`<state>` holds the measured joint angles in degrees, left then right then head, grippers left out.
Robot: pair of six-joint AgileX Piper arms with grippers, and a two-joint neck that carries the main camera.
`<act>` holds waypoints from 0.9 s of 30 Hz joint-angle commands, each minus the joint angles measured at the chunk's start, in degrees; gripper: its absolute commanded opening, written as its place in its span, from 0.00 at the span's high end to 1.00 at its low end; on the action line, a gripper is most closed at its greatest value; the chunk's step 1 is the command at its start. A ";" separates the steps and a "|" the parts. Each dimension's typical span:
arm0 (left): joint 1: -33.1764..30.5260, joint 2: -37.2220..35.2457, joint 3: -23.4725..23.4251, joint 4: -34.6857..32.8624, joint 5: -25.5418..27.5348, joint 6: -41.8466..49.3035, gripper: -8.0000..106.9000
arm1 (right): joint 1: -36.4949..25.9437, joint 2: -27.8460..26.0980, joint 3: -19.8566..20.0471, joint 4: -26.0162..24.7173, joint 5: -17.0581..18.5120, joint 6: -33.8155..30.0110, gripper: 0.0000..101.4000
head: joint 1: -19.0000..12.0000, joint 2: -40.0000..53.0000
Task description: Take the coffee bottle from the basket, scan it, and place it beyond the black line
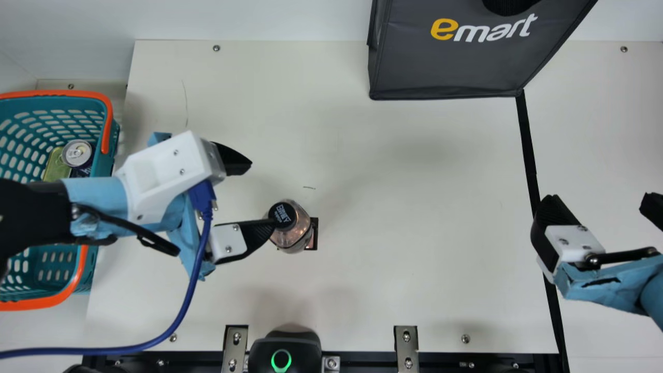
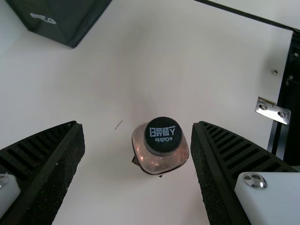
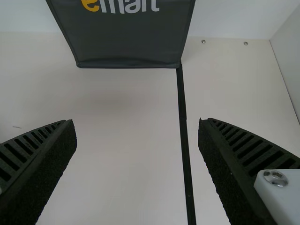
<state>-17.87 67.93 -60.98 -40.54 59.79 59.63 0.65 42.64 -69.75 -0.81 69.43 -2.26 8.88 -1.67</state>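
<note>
The coffee bottle, pinkish-brown with a black cap, stands upright on the table over a small dark mark; the left wrist view has the bottle between and beyond the fingers. My left gripper is open beside and above it, one finger overlapping the cap's edge in the main view. In its wrist view the left gripper holds nothing. My right gripper hangs open near the black line; from its wrist the right gripper straddles the line. The basket is at the far left.
A can and a green item lie in the basket. A dark bag stands at the back, by the line's far end. The scanner sits at the front edge between metal brackets. A blue cable trails from my left arm.
</note>
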 commanded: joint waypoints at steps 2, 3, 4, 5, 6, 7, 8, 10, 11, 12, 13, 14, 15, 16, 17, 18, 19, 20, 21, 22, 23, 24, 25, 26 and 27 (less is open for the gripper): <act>-0.58 -1.65 -0.08 1.60 -1.30 -5.01 0.15 | 0.00 0.00 0.00 0.00 0.00 0.00 0.10 | -0.96 0.09; -0.82 -2.18 -0.09 2.18 -1.69 -6.31 0.15 | 0.00 0.00 0.00 0.00 0.00 0.00 0.10 | -0.96 0.09; -1.04 -2.68 -0.11 2.73 -2.03 -7.49 0.15 | 0.00 0.00 0.00 0.00 0.00 0.00 0.10 | -0.96 0.09; -1.36 -3.21 -0.11 3.37 -2.38 -8.73 0.15 | 0.00 0.00 0.00 0.00 0.00 0.00 0.10 | -0.96 0.09; -1.65 -3.71 -0.12 3.98 -2.67 -9.90 0.15 | 0.00 0.00 0.00 0.00 0.00 0.00 0.10 | -0.96 0.09; -1.95 -4.19 -0.10 4.60 -3.01 -11.00 0.15 | 0.00 0.00 0.00 0.00 0.00 0.00 0.10 | -0.96 0.09; -2.31 -4.67 -0.07 5.34 -3.38 -12.19 0.15 | 0.00 0.00 0.00 0.00 0.00 0.00 0.10 | -0.96 0.09; -2.95 -5.62 0.00 6.89 -4.06 -14.41 0.15 | 0.00 0.00 0.00 0.00 0.00 0.00 0.10 | -0.96 0.09; -3.32 -6.10 0.09 7.82 -4.48 -15.58 0.15 | 0.00 0.00 0.00 0.00 0.00 0.00 0.10 | -0.96 0.09; -3.65 -6.56 0.20 8.77 -4.89 -16.75 0.15 | 0.00 0.00 0.00 0.00 0.00 0.00 0.10 | -0.96 0.09; -3.89 -7.00 0.32 9.75 -5.31 -17.92 0.15 | 0.00 0.00 0.00 0.00 0.00 0.00 0.10 | -0.96 0.09; -4.21 -7.47 0.49 10.79 -5.72 -19.22 0.15 | 0.00 0.00 0.00 0.00 0.00 0.00 0.10 | -0.96 0.09; -4.52 -7.93 0.68 11.81 -6.06 -20.54 0.15 | 0.00 0.00 0.00 0.00 0.00 0.00 0.10 | -0.96 0.09; -4.80 -8.35 0.91 12.75 -6.40 -21.72 0.15 | 0.00 0.00 0.00 0.00 0.00 0.00 0.10 | -0.96 0.09; -5.20 -8.80 1.14 13.76 -6.71 -23.02 0.15 | 0.00 0.00 0.00 0.00 0.00 0.00 0.10 | -0.96 0.09; -5.60 -9.22 1.34 14.75 -6.92 -24.35 0.15 | 0.00 0.00 0.00 0.00 0.00 0.00 0.10 | -0.96 0.09; -6.06 -9.61 1.60 15.70 -7.19 -25.62 0.15 | 0.00 0.00 0.00 0.00 0.00 0.00 0.10 | -0.96 0.09; -6.59 -10.00 1.83 16.66 -7.39 -26.95 0.15 | 0.00 0.00 0.00 0.00 0.00 0.00 0.10 | -0.96 0.09; -7.15 -10.35 2.04 17.59 -7.57 -28.28 0.15 | 0.00 0.00 0.00 0.00 0.00 0.00 0.10 | -0.96 0.09; -7.61 -10.67 2.21 18.42 -7.68 -29.49 0.15 | 0.00 0.00 0.00 0.00 0.00 0.00 0.10 | -0.96 0.09; -8.21 -10.98 2.40 19.34 -7.84 -30.81 0.15 | 0.00 0.00 0.00 0.00 0.06 0.00 0.10 | -0.96 0.09; -8.81 -11.22 2.53 20.26 -7.98 -32.15 0.15 | 0.00 0.00 0.00 0.00 0.06 0.00 0.10 | -0.96 0.09; -9.34 -11.45 2.67 21.08 -8.11 -33.34 0.15 | 0.00 0.00 0.00 0.00 0.06 0.00 0.10 | -0.96 0.09; -10.00 -11.67 2.80 22.00 -8.23 -34.70 0.15 | 0.00 0.00 0.00 0.00 0.06 0.00 0.10 | -0.96 0.09; -10.68 -11.83 2.86 22.89 -8.35 -36.02 0.15 | 0.00 0.00 0.00 0.00 0.06 0.00 0.10 | -0.96 0.09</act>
<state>-27.80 56.13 -58.19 -19.06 51.52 26.49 0.65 42.64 -69.75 -0.81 69.50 -2.26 8.88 -1.67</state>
